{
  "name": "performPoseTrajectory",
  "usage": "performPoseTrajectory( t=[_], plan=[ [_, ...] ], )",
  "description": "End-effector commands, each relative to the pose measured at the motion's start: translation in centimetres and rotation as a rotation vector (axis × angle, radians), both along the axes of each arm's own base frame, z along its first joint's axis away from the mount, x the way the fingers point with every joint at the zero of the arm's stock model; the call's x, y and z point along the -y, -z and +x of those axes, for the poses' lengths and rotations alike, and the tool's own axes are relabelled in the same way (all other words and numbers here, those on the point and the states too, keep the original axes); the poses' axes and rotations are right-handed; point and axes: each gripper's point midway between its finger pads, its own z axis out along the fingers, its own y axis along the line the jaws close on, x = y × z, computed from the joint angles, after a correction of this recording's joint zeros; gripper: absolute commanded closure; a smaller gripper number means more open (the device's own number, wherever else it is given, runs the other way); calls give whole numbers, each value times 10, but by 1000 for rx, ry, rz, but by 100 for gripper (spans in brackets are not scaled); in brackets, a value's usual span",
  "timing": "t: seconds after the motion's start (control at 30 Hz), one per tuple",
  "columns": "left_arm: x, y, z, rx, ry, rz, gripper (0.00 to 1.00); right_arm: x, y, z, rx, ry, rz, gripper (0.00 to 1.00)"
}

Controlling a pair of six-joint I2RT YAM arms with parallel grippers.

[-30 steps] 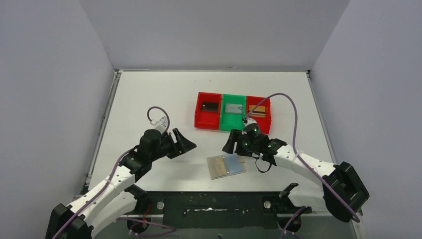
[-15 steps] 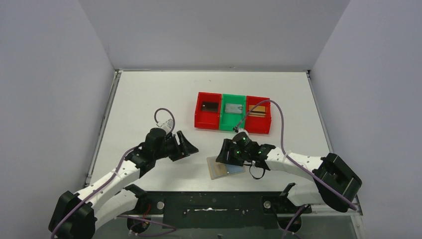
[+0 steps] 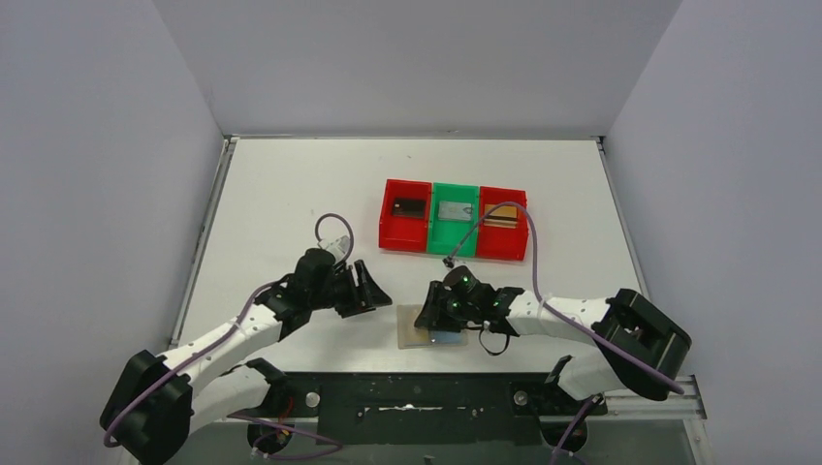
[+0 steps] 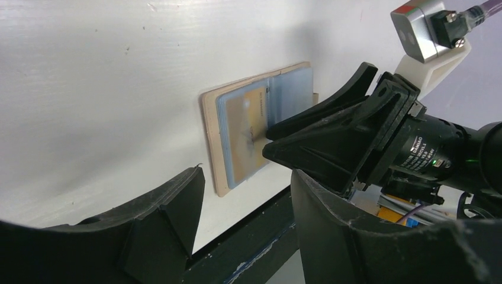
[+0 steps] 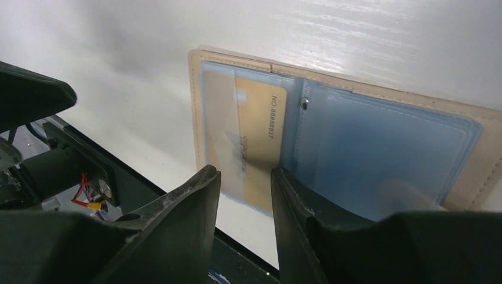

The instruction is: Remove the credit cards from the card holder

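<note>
One gold card (image 5: 260, 127) sits in the open tan holder (image 5: 485, 148) (right pincer (image 5: 244, 177) ajar, empty).

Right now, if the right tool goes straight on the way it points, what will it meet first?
Most likely the gold card in the open card holder; the right tool points at it, very close.

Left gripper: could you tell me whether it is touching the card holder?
Apart. The left wrist view shows bare table between the left gripper and the card holder.
</note>
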Motion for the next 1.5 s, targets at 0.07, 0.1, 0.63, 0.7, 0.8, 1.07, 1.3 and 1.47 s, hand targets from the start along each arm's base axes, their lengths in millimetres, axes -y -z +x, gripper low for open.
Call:
performPoseTrajectory(
  t=[0.07,0.1,0.63,0.7,0.8,1.07,1.3,1.47],
  plan=[
    [25,-26,6,93,66,-29,46,-25,-35,16,92,12,139,63],
    [29,-25,4,93,77,-25,46,-25,-37,18,100,22,145,63],
    [71,15,-6,12,120,144,55,18,-27,20,77,222,215,62],
    [75,16,-5,13,129,156,56,17,-26,19,72,215,215,62],
    [77,22,-7,6,144,191,57,14,-25,19,64,207,234,64],
    [75,43,-12,-19,158,325,57,11,-18,19,33,201,256,66],
    [71,51,-15,-17,149,389,53,13,-13,19,13,207,251,66],
    [68,58,-16,-31,156,420,52,13,-12,19,6,208,252,66]
  ],
)
